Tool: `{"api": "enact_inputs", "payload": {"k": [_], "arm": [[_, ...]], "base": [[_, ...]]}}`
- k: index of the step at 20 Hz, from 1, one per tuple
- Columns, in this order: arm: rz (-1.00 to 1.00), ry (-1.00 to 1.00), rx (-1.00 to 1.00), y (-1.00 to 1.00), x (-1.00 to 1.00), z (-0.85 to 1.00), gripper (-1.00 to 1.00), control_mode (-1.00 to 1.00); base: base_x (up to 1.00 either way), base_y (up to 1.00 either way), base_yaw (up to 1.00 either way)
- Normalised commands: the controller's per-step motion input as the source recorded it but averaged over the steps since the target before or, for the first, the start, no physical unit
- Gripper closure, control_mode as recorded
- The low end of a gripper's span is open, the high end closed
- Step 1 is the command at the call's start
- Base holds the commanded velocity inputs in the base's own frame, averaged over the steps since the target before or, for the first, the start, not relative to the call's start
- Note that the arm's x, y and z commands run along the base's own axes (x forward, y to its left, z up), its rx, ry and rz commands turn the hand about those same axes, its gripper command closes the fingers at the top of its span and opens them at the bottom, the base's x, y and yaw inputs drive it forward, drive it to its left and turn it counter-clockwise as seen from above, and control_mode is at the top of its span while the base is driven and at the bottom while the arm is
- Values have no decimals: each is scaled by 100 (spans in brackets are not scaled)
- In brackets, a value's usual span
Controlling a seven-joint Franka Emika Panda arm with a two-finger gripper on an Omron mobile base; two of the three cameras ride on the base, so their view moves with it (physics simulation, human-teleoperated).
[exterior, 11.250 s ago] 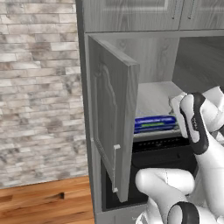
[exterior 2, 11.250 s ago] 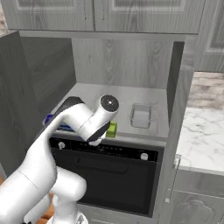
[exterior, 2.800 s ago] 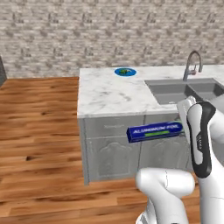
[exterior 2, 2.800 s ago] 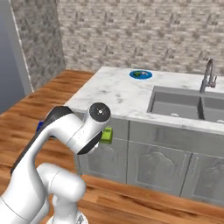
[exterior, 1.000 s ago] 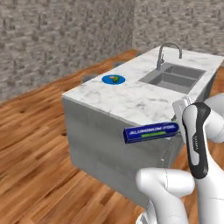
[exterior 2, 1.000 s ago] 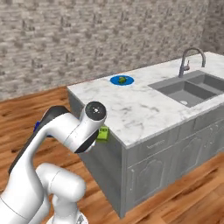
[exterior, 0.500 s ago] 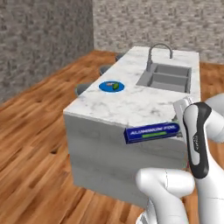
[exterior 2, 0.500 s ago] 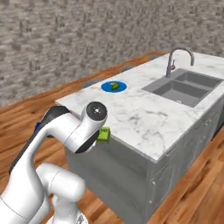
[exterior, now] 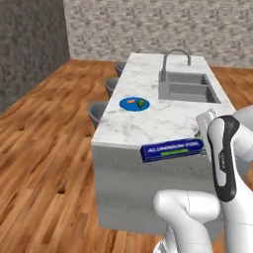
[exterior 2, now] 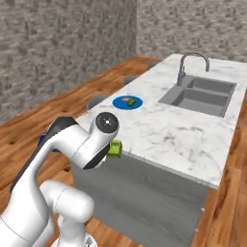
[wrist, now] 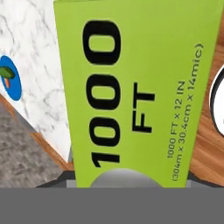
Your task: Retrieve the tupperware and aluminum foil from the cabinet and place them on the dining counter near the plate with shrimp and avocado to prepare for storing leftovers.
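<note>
Jaws pinching aluminum foil near one end. Box likely light, stiff, smooth card; long overhang may swing. Plate with shrimp and avocado on worktop.

Foil box green end reads "1000 FT", "1000 FT x 12 IN (304m x 30.4cm x 14mic)"; blue side "ALUMINUM FOIL".
</note>
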Motion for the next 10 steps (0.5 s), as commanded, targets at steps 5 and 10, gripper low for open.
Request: {"api": "enact_inputs", "payload": {"k": [5,10], "arm": [[0,0,0,0,0,0,100,100],[0,0,0,0,0,0,100,100]], "base": [[13,100,-39],[8,100,-37]]}}
